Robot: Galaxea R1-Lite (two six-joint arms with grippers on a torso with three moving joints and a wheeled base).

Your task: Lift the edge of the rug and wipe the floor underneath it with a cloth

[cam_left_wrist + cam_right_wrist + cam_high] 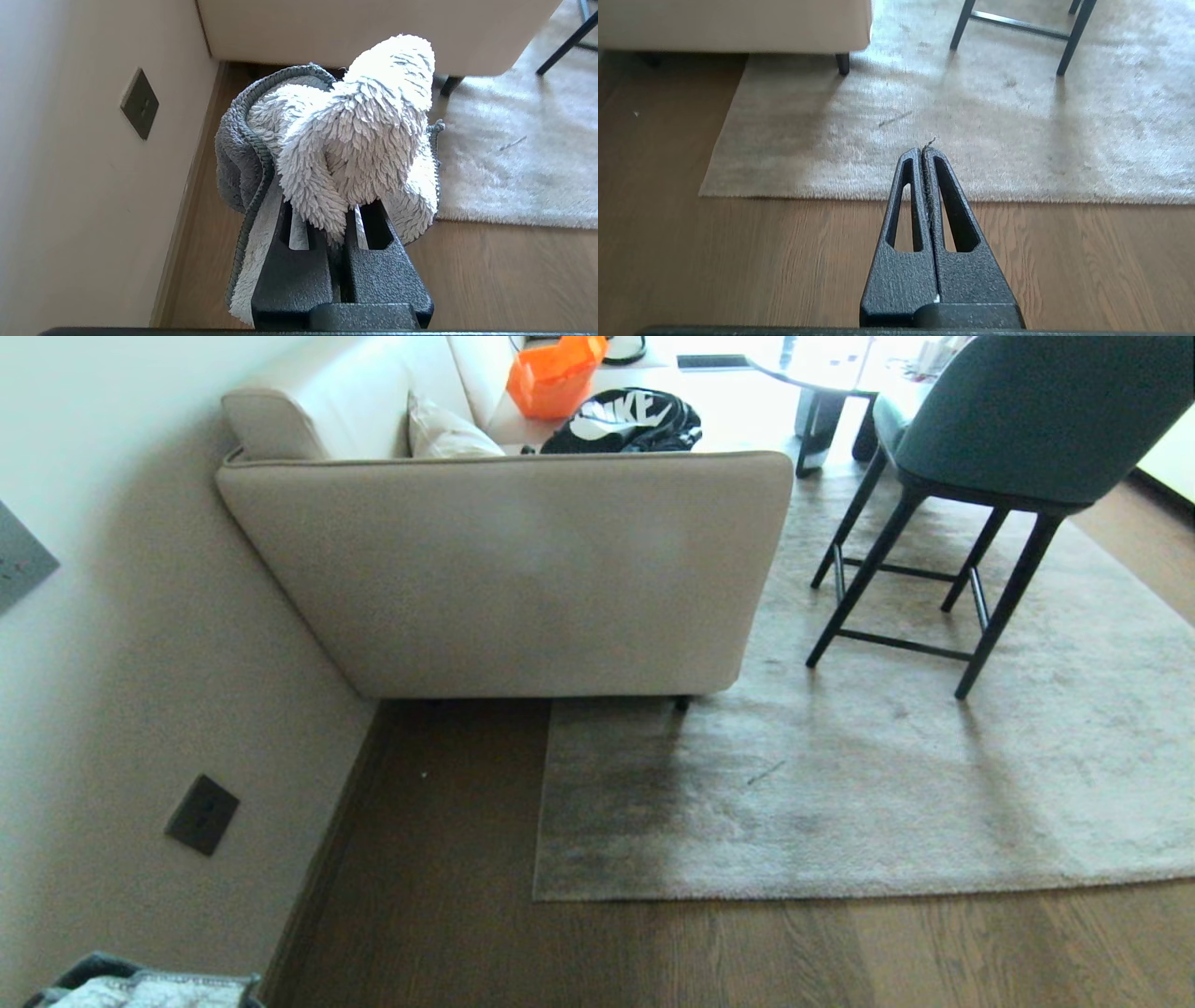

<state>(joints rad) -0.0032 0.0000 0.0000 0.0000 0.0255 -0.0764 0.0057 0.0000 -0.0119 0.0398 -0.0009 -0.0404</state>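
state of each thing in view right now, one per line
rug edge: flat on the floor, not lifted
cloth: bunched, clamped in the left gripper
right gripper: shut, empty, above the floor near the rug edge
chair: upright on the rug

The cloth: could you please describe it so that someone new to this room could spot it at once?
Find the wall with the dark socket plate, left of the sofa. Just in front of it, the left end effector is shut on the cloth. It is a shaggy white rag with a grey corded edge, much fluffier than the flat rug.
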